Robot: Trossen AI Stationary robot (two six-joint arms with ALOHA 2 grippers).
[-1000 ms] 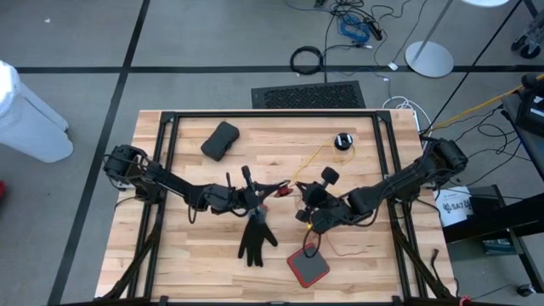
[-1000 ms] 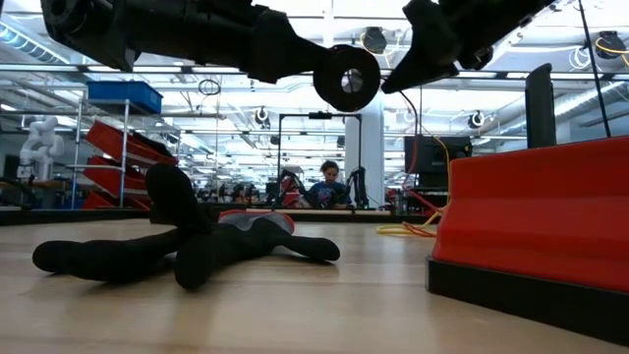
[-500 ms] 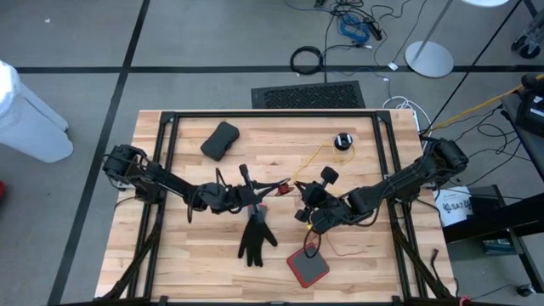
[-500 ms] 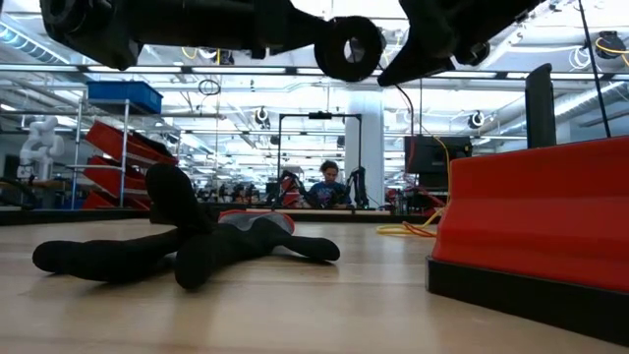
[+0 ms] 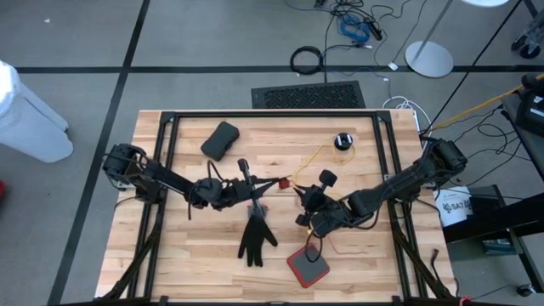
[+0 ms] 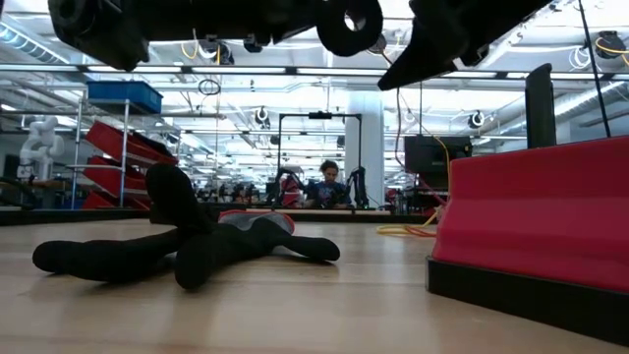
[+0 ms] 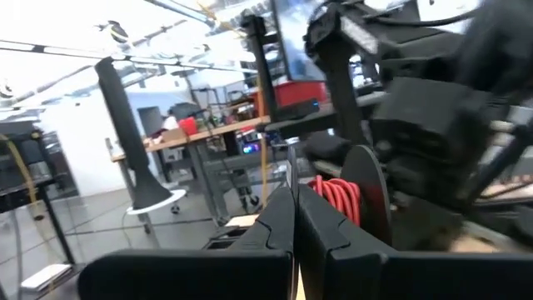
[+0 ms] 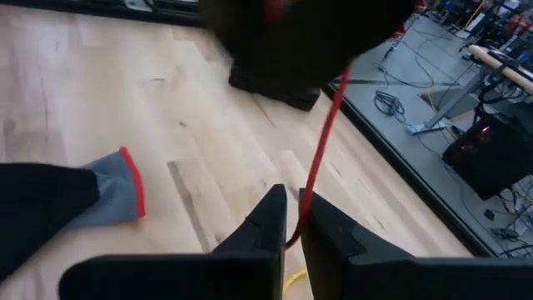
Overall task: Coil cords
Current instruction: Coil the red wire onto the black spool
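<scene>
Yellow cord [image 5: 316, 157] runs from the black puck [image 5: 342, 141], which lies well beyond the fingertips of both arms, in to the gap between the two grippers above the middle of the table [image 5: 195, 255]. A spool of red wire sits just ahead of the left gripper [image 5: 265, 185].

Change over the last second: the left gripper has risen a little and the spool has risen with it. The left fingers [image 7: 279, 225] are pressed together. Whether they pinch the cord cannot be told, though the spool following them suggests so.

Second change: the right fingers [image 8: 271, 218], closed a second ago, now stand a narrow slit apart. A red strand [image 8: 321, 158] passes down through that slit, so the grip on it is loosening rather than fully let go.

Reading: this looks like a hand-over or a re-grip, with the left side holding the spool while the right frees itself to take a new hold. Loops are already wound on the spool, so coiling is under way. A black glove [image 5: 255, 238] lies below the left fingers, untouched.
</scene>
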